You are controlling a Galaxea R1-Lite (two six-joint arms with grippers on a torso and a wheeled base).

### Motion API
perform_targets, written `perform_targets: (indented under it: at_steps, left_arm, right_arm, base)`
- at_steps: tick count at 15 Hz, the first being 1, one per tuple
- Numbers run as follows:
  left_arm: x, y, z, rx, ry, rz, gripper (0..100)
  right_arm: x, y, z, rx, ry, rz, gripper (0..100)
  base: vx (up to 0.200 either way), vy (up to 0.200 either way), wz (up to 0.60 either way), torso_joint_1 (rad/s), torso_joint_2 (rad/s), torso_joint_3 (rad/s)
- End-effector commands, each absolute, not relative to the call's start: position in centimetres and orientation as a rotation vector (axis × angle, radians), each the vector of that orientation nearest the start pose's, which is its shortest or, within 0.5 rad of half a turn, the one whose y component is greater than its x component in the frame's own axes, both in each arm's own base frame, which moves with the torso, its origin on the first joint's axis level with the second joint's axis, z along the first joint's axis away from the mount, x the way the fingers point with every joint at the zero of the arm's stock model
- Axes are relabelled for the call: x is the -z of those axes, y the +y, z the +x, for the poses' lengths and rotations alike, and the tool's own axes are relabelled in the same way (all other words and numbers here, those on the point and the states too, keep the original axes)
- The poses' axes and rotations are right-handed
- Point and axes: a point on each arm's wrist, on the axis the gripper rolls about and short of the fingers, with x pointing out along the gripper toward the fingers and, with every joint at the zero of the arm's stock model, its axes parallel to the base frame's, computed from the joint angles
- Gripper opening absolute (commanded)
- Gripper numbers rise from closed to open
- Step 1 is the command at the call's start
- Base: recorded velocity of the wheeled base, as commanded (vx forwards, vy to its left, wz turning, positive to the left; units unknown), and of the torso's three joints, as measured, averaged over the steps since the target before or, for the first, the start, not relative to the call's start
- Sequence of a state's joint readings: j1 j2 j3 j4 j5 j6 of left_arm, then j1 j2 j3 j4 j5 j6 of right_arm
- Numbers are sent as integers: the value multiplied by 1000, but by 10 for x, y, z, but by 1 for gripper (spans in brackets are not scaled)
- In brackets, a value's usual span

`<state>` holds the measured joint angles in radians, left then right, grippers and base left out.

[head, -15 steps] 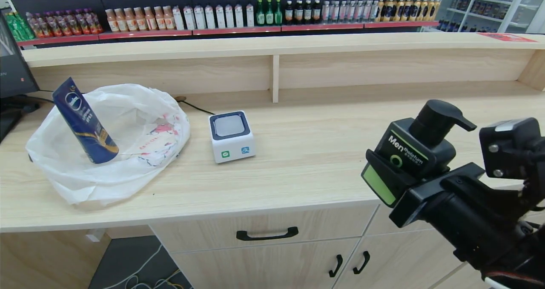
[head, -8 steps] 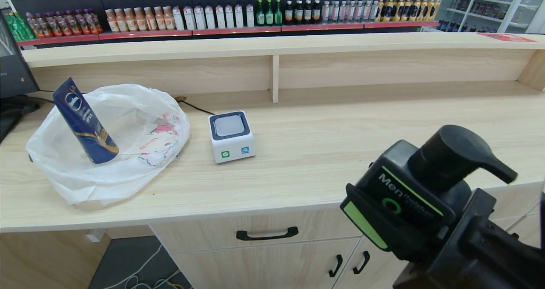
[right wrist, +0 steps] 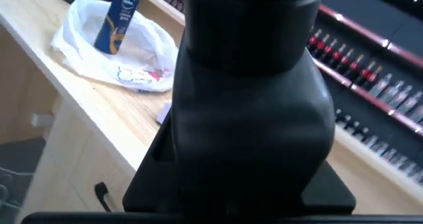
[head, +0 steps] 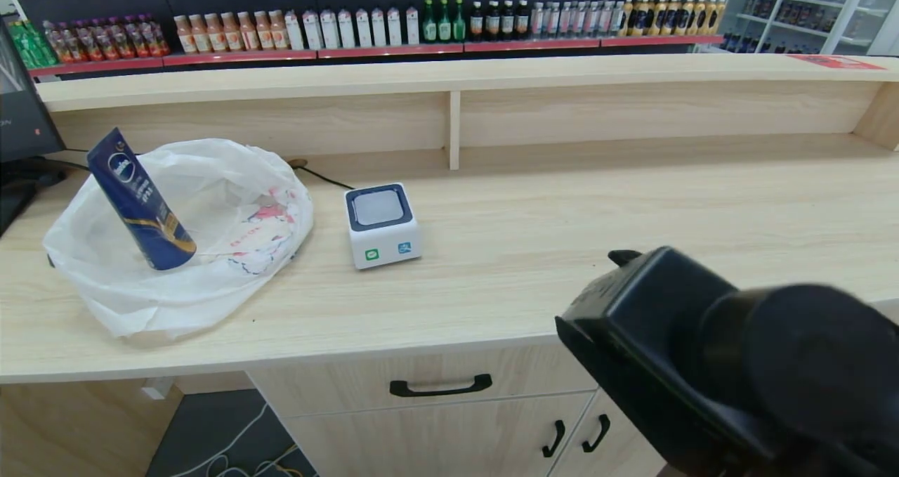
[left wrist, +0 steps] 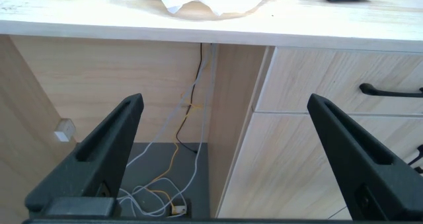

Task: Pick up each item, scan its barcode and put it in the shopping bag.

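From the head view I see the black pump bottle raised in the air at my right, close to the lens and blurred. The white shopping bag lies open at the left end of the counter, with a blue tube leaning in it. The scanner sits just beside the bag.

In the left wrist view, the left end effector is spread wide and empty, below the counter top, facing the cabinet front.

In the right wrist view, the right end effector pinches the bottle's lower body. The bag and tube lie well beyond on the counter.
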<state>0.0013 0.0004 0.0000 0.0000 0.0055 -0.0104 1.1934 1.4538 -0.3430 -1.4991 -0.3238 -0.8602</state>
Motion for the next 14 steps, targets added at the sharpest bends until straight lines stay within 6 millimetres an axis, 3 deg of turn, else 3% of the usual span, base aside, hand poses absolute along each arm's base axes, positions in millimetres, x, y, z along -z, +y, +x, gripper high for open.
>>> perform_targets:
  at_steps: [1, 4, 6, 9, 11, 14]
  left_arm:
    - [-75, 0, -23, -8, 0, -11, 100]
    - [-75, 0, -23, -8, 0, -11, 100]
    - [-75, 0, -23, -8, 0, -11, 100]
    - [-75, 0, -23, -8, 0, -11, 100]
    - [-75, 0, -23, -8, 0, -11, 100]
    - [-75, 0, -23, -8, 0, -11, 100]
  right_arm:
    - [-204, 204, 86, -706, -655, -629, 0]
    - [-191, 231, 96, -721, -687, -768, 0]
    - [-189, 238, 98, -715, -727, -846, 0]
    - [-186, 239, 99, -703, -778, -947, 0]
    - [-171, 235, 97, -721, -772, -1045, 0]
    - [-168, 228, 94, -701, -803, -1072, 0]
  base:
    - [0, 0, 0, 0, 0, 0]
    - [0, 0, 0, 0, 0, 0]
    - [0, 0, 0, 0, 0, 0]
    - [0, 0, 0, 0, 0, 0]
    - [0, 0, 0, 0, 0, 0]
    - [0, 0, 0, 0, 0, 0]
